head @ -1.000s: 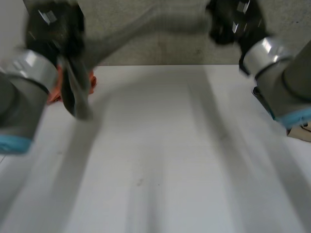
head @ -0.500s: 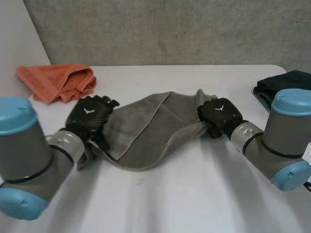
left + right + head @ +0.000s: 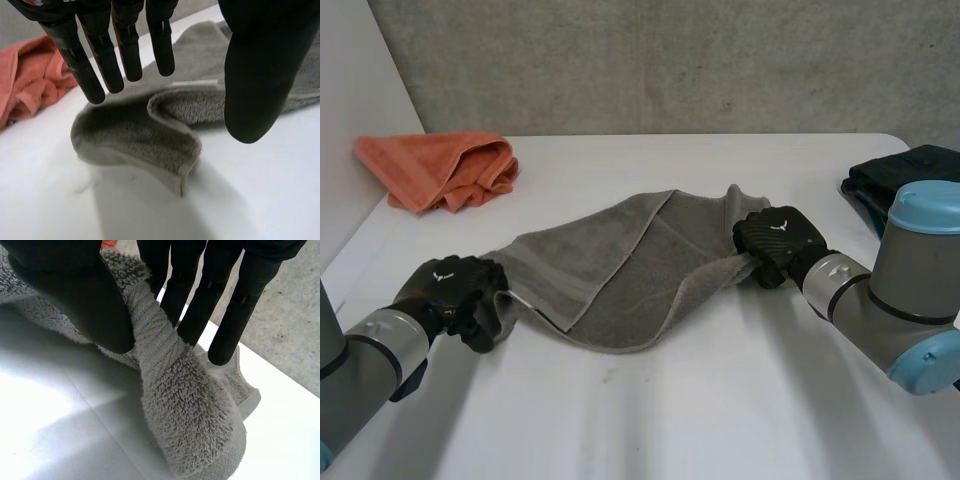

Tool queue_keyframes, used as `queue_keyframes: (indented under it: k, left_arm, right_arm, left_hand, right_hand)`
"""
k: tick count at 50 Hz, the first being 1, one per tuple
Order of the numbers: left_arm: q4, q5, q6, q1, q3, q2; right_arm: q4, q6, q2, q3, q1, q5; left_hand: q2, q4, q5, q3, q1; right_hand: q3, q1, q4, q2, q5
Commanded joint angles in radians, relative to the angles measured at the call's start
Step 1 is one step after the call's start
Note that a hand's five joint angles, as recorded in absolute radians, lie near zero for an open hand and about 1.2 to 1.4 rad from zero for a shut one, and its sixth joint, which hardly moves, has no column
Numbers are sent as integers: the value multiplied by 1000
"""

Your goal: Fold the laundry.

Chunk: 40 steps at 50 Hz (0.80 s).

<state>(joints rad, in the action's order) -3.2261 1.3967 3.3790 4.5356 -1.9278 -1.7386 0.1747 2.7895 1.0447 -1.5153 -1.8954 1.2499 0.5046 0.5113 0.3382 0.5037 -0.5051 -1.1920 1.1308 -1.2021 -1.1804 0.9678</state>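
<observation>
A grey towel (image 3: 620,265) lies crumpled across the middle of the white table (image 3: 720,410), partly folded over itself. My left hand (image 3: 450,295) rests at the towel's left end. In the left wrist view its fingers (image 3: 125,50) are straight and apart from the thumb, and the curled towel corner (image 3: 145,135) lies loose on the table beneath them. My right hand (image 3: 775,240) is at the towel's right end. In the right wrist view its thumb (image 3: 75,290) and fingers pinch a bunched corner of the towel (image 3: 175,390).
An orange towel (image 3: 445,170), also in the left wrist view (image 3: 25,85), lies bunched at the back left of the table. A dark folded item (image 3: 910,170) sits at the right edge. A grey wall stands behind the table.
Both hands brought the towel down from above onto the table. The left hand then let go of its corner and drew back toward the near left. The right hand kept its grip.
</observation>
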Motion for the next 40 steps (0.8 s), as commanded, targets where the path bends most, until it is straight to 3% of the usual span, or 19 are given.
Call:
queue_keyframes:
  k: [1, 8, 25, 33, 37, 40]
  left_arm:
    - [9, -2, -3, 26, 46, -91]
    - [-23, 2, -3, 10, 61, -131]
    - [-47, 77, 33, -61, 190, -283]
    - [-132, 122, 95, -63, 240, -345]
    - [-159, 142, 131, -55, 257, -354]
    - [-164, 165, 132, -52, 253, -320]
  right_arm:
    - [8, -2, 0, -6, 2, -1]
    - [8, -4, 0, -9, 2, -1]
    - [8, -5, 5, -16, 7, -1]
    - [9, -5, 9, -20, 7, -4]
    - [11, -5, 21, -19, 15, -4]
    - [8, -5, 35, -16, 22, -4]
  left_hand:
    - [-18, -24, -26, -17, 18]
    - [-168, -174, -176, -167, 168]
    - [-77, -84, -85, -76, 77]
    - [251, 245, 243, 252, -251]
    - [890, 883, 882, 891, -889]
    - [892, 885, 884, 893, -891]
  right_hand:
    - [-204, 265, -194, -216, 254]
    - [-204, 265, -194, -216, 254]
    - [-204, 265, -194, -216, 254]
    - [-204, 265, -194, -216, 254]
    - [-204, 265, -194, -216, 254]
    - [-204, 265, -194, -216, 254]
